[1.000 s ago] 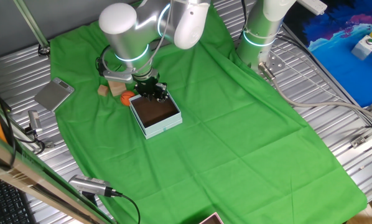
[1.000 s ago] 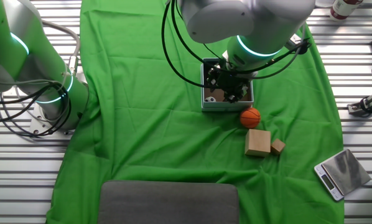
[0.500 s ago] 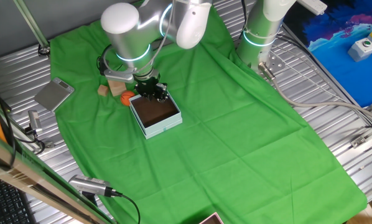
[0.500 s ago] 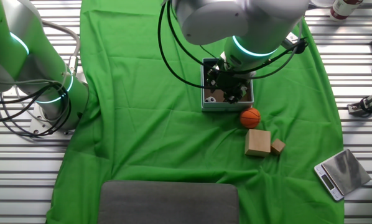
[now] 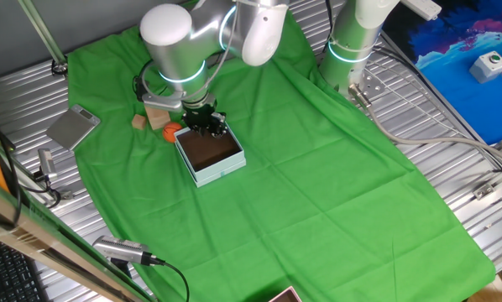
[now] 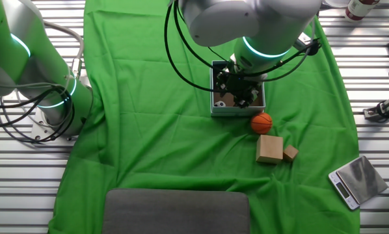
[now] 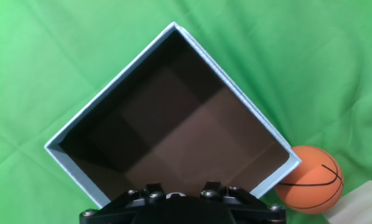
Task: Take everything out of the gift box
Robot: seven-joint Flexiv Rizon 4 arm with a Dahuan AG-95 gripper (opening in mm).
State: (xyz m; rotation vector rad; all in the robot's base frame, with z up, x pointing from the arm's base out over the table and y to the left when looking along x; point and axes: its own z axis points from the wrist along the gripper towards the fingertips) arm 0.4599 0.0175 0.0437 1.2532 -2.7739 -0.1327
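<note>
we hang our gripper [image 6: 237, 91] low over the box [image 5: 211, 156], at the side nearest the basketball [image 6: 261, 122]. in the other fixed view the soccer ball [image 6: 218, 101] sits inside the box, in the corner toward the cloth's [image 6: 155, 156] open middle, on the far side of the gripper from the basketball. that is the relation our next move turns on: the last item lies close by our fingers, tucked against two walls, so we judge we must shift only a little toward that corner before coming down.

the hand view shows the brown floor and pale rim of the box [image 7: 173, 124], with the basketball [image 7: 309, 179] outside against its wall and a bit of wooden block [image 7: 366, 205] past that; only a sliver of the soccer ball appears there, the rest probably hidden under the hand's own body at the bottom edge.

our fingers are partly spread; they are dark against the dark interior in both fixed views, and only partly in frame in the hand view.

the basketball and two tan blocks [image 6: 270, 148] lie on the cloth outside, so by our reckoning one item is left.
</note>
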